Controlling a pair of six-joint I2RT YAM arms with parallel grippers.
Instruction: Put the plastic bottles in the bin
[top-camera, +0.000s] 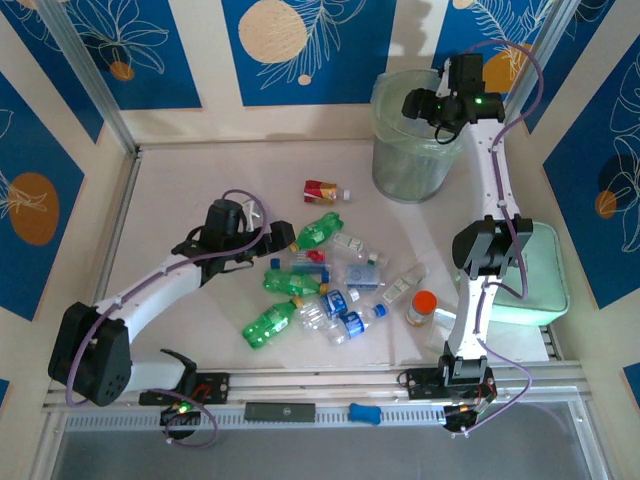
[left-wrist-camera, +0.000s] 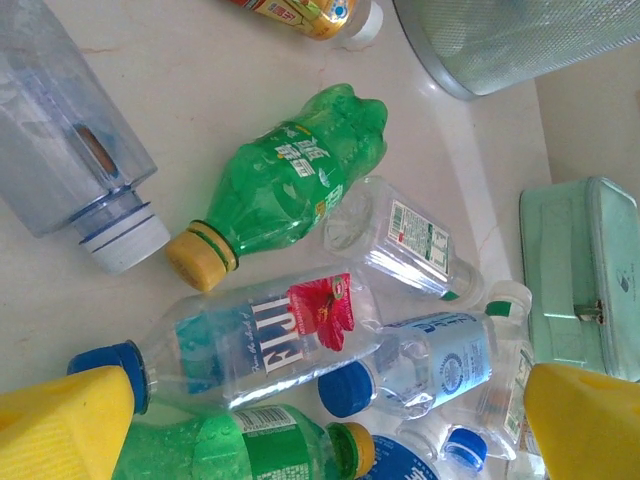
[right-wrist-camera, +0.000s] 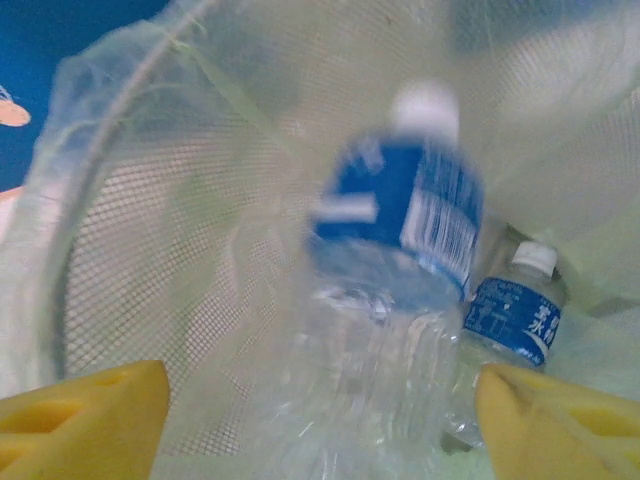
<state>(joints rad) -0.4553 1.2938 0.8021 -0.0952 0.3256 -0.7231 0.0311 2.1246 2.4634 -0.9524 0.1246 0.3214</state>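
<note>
**Top view and 2 wrist views.** The right jaws hang over the mouth of the bin (top-camera: 400, 175), spread wide. Their yellow pads (right-wrist-camera: 85, 420) stand clear of a blue-labelled bottle (right-wrist-camera: 400, 220), which shows blurred inside the liner and is judged to be dropping free. 1 similar bottle (right-wrist-camera: 515, 310) lies at the bin's bottom. The other plastic bottles (top-camera: 320, 290) lie heaped on the worktop (top-camera: 200, 170), well apart from the bin on its arm-base side, and a red-and-gold bottle (top-camera: 325, 190) lies nearest the bin. The left jaws hover over that heap, released and grasping nothing, above a green bottle (left-wrist-camera: 300, 180) and a clear Fiji bottle (left-wrist-camera: 265, 345). Risks:
- In so crowded a heap the left jaws may pinch 2 bottles at once or send round ones rolling.
- The orange-capped container (top-camera: 422, 305) beside the heap could be taken by mistake.
- The right jaws could snag the loose liner on leaving the bin.
</note>
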